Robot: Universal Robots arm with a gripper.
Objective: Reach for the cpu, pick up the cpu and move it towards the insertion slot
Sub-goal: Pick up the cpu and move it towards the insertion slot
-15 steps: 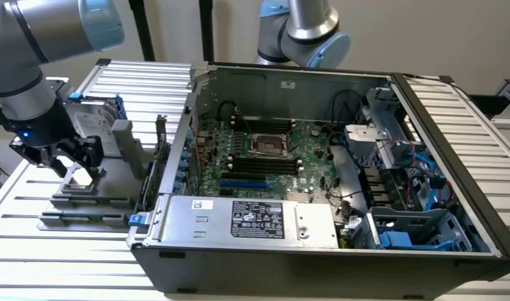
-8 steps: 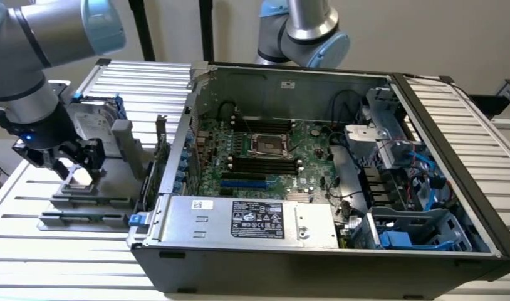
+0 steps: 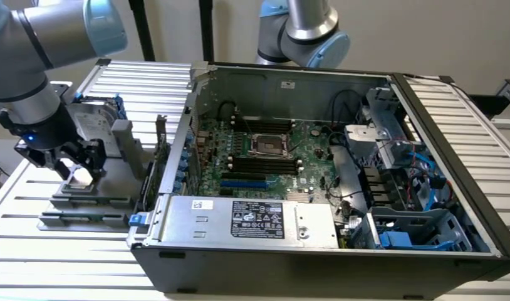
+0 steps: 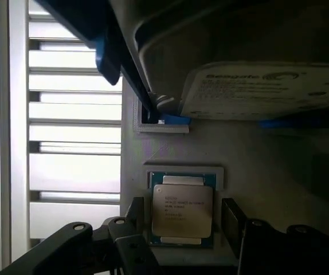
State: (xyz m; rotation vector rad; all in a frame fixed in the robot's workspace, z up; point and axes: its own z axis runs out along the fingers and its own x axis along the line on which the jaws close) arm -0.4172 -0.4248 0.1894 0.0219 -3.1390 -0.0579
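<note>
Hanging at the exterior view's left, the gripper (image 3: pixel 77 170) sits low over the chip (image 3: pixel 78 182), which lies in a grey holder (image 3: pixel 81 202) on the slatted metal table (image 3: pixel 29 251), just in front of the hard drive (image 3: pixel 96 122). Further right, inside the open computer case (image 3: pixel 238 266), the square socket (image 3: pixel 267 145) shows a shiny frame and dark centre, well apart from the chip. The wrist view adds what that one hides: the jaws are spread, with dark fingers (image 4: pixel 137 211) flanking the chip (image 4: pixel 181 211), neither clearly pressing it. Its flat, matte silver lid carries printed text and is edged by green board.
</note>
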